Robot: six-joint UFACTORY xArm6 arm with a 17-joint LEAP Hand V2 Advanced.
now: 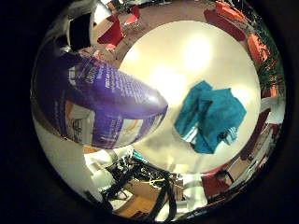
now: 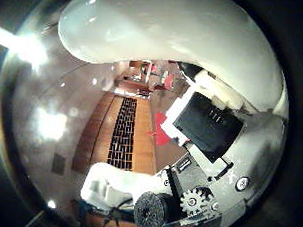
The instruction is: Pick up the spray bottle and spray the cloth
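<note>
The spray bottle (image 1: 98,107), with a purple and white label, fills much of the little finger side view, close against the palm and held above the table. Its white top (image 2: 169,29) arches across the thumb side view. My right hand (image 2: 210,140) shows black and white parts and a gear beside that white top. One finger (image 1: 80,30) reaches round the far side of the bottle, so the hand is shut on it. A crumpled teal cloth (image 1: 210,116) lies on the round white table (image 1: 187,51), below and beside the bottle.
Red chairs (image 1: 114,32) and orange seats (image 1: 257,46) stand on the floor beyond the table's edge. A wooden wall with a dark grid panel (image 2: 123,132) shows in the room behind. Dark equipment (image 1: 140,186) sits beside the table's near edge.
</note>
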